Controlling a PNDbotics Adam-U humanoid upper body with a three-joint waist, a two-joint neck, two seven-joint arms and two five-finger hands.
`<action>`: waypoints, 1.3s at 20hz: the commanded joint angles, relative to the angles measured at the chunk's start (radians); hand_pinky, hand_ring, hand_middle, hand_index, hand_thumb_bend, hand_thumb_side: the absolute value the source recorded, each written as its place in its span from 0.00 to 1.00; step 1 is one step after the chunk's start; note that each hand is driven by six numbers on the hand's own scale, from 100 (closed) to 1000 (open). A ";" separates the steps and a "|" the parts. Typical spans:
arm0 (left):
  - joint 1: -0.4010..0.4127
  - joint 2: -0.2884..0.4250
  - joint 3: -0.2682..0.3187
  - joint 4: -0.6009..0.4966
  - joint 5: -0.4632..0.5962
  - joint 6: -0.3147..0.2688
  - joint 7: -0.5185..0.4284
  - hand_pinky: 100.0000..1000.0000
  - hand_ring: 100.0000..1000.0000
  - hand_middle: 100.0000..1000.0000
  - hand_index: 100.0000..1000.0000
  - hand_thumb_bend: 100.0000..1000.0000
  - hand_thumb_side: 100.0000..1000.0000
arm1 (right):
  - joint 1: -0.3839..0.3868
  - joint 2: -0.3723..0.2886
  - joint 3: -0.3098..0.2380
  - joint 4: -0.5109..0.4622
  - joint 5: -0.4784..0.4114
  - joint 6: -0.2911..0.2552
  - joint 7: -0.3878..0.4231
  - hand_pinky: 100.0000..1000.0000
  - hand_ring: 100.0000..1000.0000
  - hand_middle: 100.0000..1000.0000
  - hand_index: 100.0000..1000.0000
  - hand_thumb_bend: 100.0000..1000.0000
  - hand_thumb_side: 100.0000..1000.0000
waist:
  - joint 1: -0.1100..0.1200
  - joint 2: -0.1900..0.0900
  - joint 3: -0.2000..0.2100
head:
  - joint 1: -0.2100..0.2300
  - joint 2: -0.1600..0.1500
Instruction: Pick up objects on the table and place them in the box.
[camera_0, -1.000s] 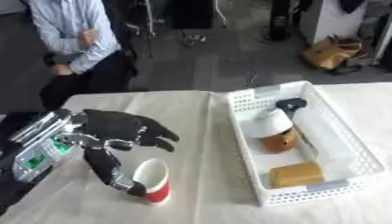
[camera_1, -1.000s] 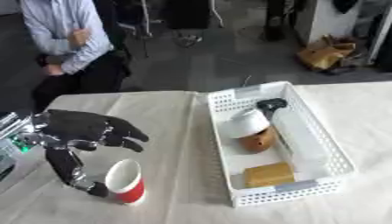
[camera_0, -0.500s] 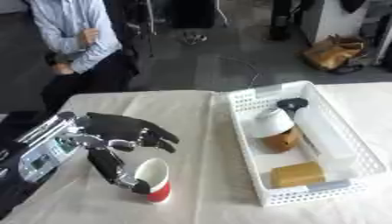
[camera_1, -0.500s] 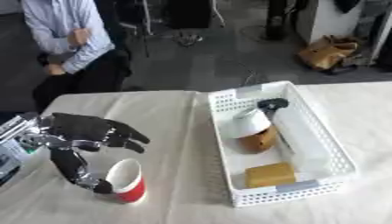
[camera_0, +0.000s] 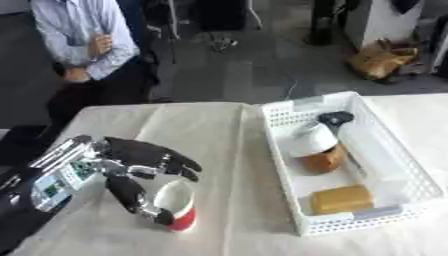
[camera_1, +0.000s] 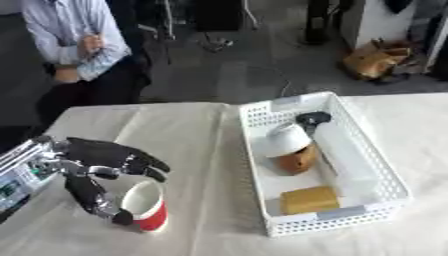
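Your left robot hand (camera_0: 131, 162) came in from nine o'clock and sat over the red cup (camera_0: 178, 206), which stood upright on the bench (camera_0: 227, 150) at about seven o'clock in the view. Its fingers (camera_0: 179, 164) were spread and arched above the cup's white rim, while the thumb (camera_0: 131, 196) reached down the cup's near-left side, its tip beside the red wall; whether it touched was unclear. At three o'clock of the cup stood the white box (camera_0: 284, 165), well apart from it. In the box lay a brown item with a white top (camera_0: 317, 150), a black piece (camera_0: 335, 118) and a tan block (camera_0: 341, 199).
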 joint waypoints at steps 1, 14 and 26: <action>-0.016 0.009 0.010 0.006 -0.013 -0.304 -0.304 1.00 1.00 1.00 1.00 0.55 1.00 | -0.014 -0.013 -0.006 -0.021 -0.007 -0.003 -0.001 0.66 0.78 0.65 0.60 0.00 0.97 | -0.007 -0.010 0.001 | 0.005 -0.008; -0.022 -0.044 0.025 0.061 -0.028 -0.301 -0.304 1.00 1.00 1.00 1.00 0.47 1.00 | -0.015 -0.009 -0.010 -0.021 -0.013 -0.002 -0.001 0.67 0.78 0.65 0.60 0.00 0.96 | -0.010 -0.005 -0.004 | 0.011 -0.015; -0.024 -0.049 0.043 0.098 -0.099 -0.330 -0.304 1.00 1.00 1.00 1.00 0.54 0.98 | -0.019 -0.008 -0.013 -0.021 -0.022 -0.005 -0.001 0.66 0.77 0.64 0.59 0.00 0.96 | -0.012 0.001 -0.005 | 0.016 -0.019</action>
